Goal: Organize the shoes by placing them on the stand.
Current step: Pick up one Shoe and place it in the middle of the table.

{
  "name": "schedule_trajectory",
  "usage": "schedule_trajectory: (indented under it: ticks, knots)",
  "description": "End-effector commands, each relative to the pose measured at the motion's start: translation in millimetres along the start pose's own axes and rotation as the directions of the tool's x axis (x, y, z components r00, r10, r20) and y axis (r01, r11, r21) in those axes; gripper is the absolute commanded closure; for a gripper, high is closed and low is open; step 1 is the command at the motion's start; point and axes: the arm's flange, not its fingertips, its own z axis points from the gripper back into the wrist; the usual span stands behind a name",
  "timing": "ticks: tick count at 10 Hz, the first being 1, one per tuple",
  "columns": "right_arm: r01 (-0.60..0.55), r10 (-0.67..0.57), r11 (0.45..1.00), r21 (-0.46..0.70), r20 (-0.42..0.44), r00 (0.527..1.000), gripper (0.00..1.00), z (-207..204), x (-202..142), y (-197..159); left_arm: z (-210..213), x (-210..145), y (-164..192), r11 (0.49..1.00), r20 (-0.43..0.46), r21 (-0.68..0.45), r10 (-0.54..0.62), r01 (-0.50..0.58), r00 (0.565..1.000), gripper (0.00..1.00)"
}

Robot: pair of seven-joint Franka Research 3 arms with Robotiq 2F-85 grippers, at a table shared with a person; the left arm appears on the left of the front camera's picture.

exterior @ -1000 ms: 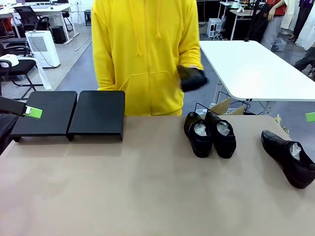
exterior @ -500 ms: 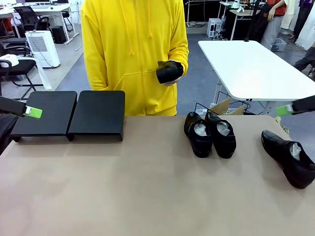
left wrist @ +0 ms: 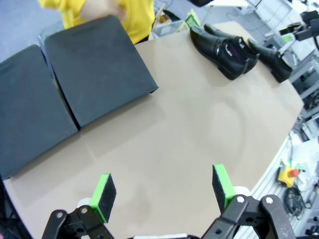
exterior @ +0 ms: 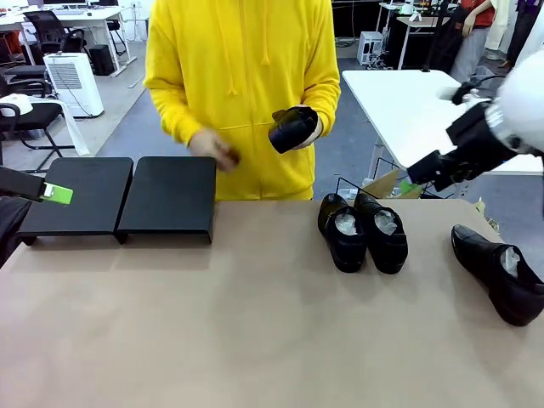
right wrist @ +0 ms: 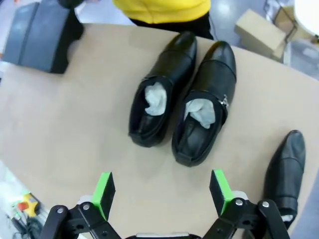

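Right wrist view: paired shoes [right wrist: 204, 84] beyond spread fingers [right wrist: 104, 194], apart.

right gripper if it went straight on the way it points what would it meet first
Probably the pair of shoes side by side on the table, near where they meet, though depth is unclear.

The front view faces across the table [exterior: 255, 340]; both wrist views look down on it, sharing the paired shoes [right wrist: 199, 79].
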Motion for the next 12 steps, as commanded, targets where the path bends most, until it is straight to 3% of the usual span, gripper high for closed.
schedule_trajectory:
  ticks: [1, 3, 12]
  knots:
    - [-0.023, 0.018, 0.997, -0.073, -0.062, 0.998, 0.05, -13.1, 22.8, 7.4, 0.7, 0.1, 1.4, 1.0, 0.011, -0.017, -0.011, 0.011, 1.0, 0.0]
    - [-0.023, 0.015, 0.992, -0.12, -0.067, 0.998, 0.43, -27.7, 30.3, 9.8, 0.7, 0.1, 1.4, 1.0, 0.011, -0.017, -0.011, 0.011, 1.0, 0.0]
    - [-0.003, -0.003, 0.994, -0.111, -0.055, 0.998, 0.43, -26.7, 28.4, 10.0, 0.7, 0.1, 1.4, 1.0, 0.011, -0.017, -0.011, 0.011, 1.0, 0.0]
